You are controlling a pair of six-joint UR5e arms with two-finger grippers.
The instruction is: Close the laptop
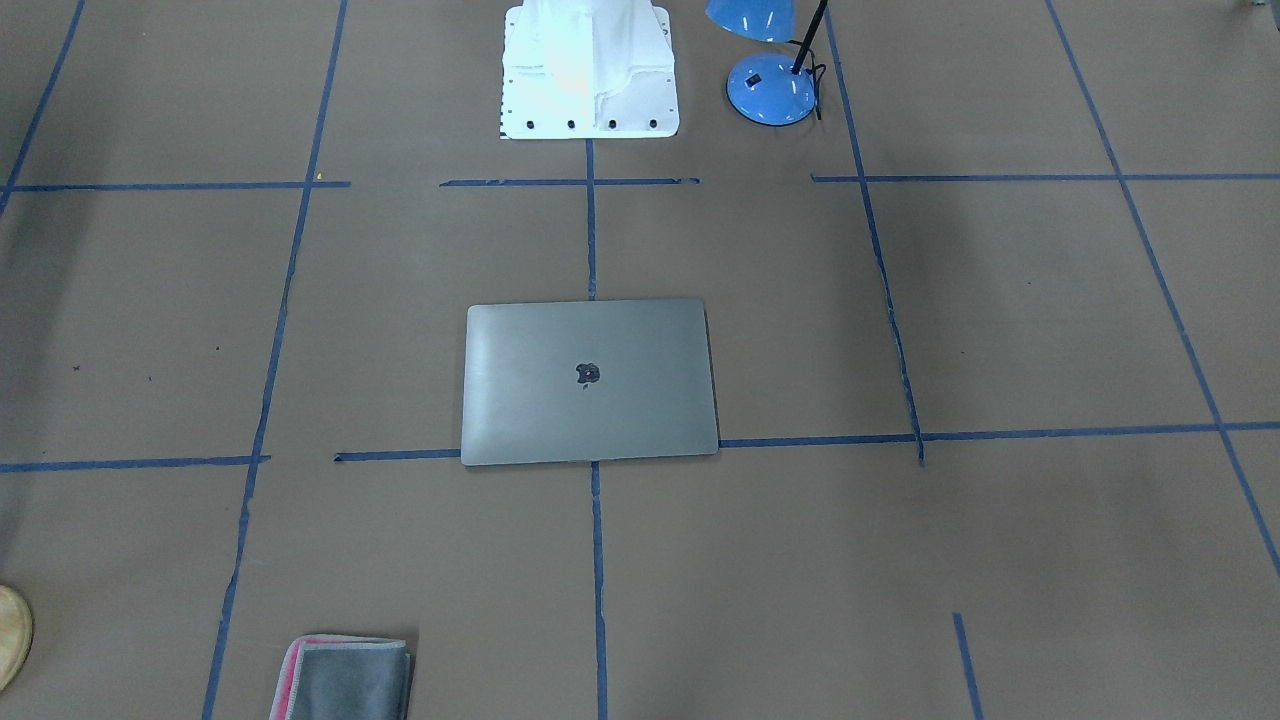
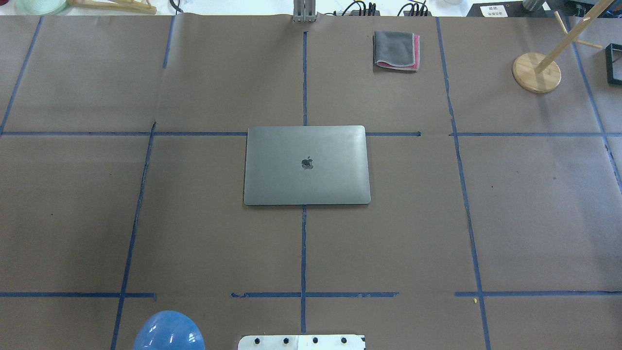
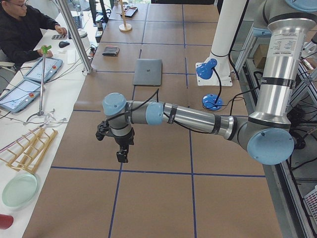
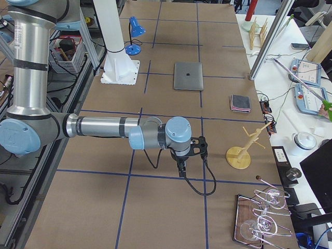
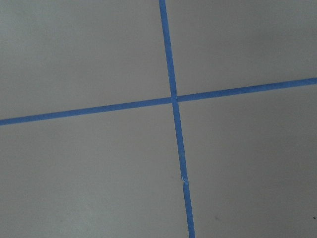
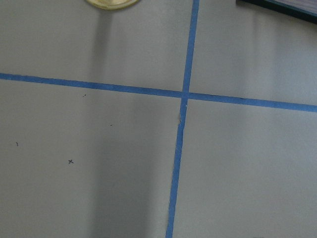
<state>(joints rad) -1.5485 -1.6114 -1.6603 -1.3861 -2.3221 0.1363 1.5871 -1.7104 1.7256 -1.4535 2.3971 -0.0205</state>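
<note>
**A:** Right, start at the robot's feet. What's closest?

**B:** The white base plate (image 2: 301, 341) at the near edge of the table (image 2: 534, 218). A blue desk lamp (image 2: 168, 331) stands just beside it on the robot's left.

**A:** And the laptop?

**B:** The laptop (image 2: 306, 165) is further out, in the middle of the table. It lies flat with its lid fully down and the dark logo (image 2: 306, 163) facing up. The blue tape (image 2: 303, 253) down the centre runs under it. Its far edge sits along a cross line of tape. Nothing touches it.

**A:** Beyond that?

**B:** A folded grey cloth (image 2: 396, 50) with a pink edge lies near the far edge, well apart from the laptop. Further to the robot's right is a wooden stand (image 2: 536, 73) on a round foot.

**A:** Where are the arms?

**B:** They reach out towards the two ends of the table, both well away from the laptop. The left gripper (image 3: 121, 156) points down over bare brown paper, and its camera shows only a tape crossing. The right gripper (image 4: 181, 170) also points down, near the wooden stand. Its camera catches the edge of the stand's foot and a corner of a dark tray (image 6: 282, 7).

**A:** Are the fingers spread or pinched together?

**B:** I can't tell for either one. Each shows only in a side view, and neither is seen carrying anything.
</note>
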